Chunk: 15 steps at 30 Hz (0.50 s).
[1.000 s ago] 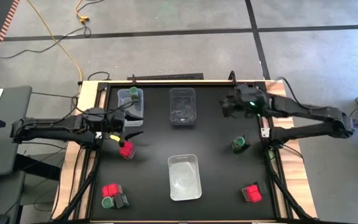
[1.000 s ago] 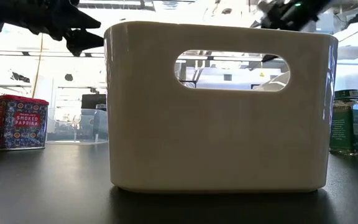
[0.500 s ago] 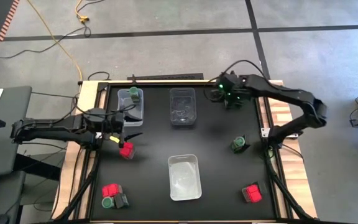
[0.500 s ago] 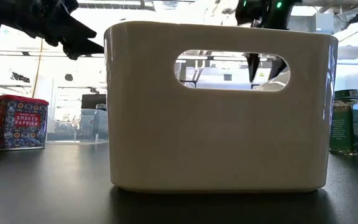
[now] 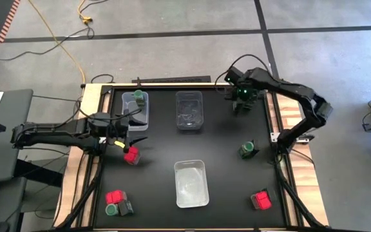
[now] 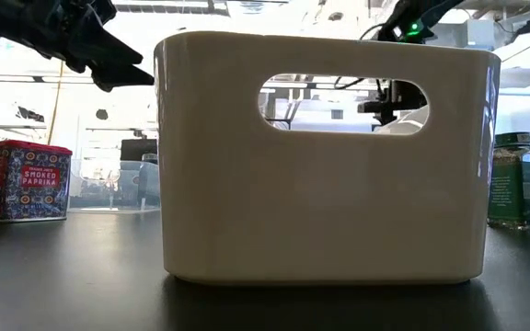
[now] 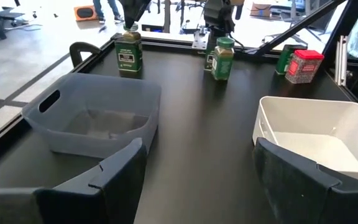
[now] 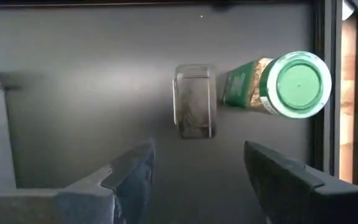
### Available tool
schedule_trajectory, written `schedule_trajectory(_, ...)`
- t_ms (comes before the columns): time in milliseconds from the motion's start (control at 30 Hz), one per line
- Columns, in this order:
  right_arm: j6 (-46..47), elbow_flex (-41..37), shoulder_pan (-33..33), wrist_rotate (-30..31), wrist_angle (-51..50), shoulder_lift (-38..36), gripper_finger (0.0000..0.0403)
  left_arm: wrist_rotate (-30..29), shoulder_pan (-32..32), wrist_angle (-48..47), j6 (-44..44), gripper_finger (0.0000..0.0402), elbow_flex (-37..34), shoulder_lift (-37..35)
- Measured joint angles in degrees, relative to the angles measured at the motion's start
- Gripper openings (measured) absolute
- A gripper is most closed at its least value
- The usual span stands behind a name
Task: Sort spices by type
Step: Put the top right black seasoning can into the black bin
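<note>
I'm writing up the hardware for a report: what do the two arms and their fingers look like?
Both arms are dark, slim and jointed, with black cables looping along them. The left gripper carries a small yellow mark near its fingers; the right gripper shows a lit green light on its wrist. Each ends in two broad, flat, dark fingers with angled tips.

Both arms are dark, nearly black, built of slim tubular links joined by bulkier rounded joints. The right arm (image 5: 282,90) carries a small glowing green light near its wrist, above the black table (image 5: 218,167), and thin dark cables loop along its links. The left arm (image 5: 57,132) shows a yellow mark close to its gripper. The left gripper (image 7: 197,180) has two broad, flat, matte dark fingers with squared edges; the right gripper (image 8: 197,171) has fingers alike in shape.
</note>
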Motion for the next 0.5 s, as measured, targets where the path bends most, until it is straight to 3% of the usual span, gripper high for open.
schedule_trajectory(500,-4.75,-3.05,-3.14,-1.61,6.28,3.84,0.0276,-1.63,0.0,0.07,-0.35,0.0282,0.0,0.0)
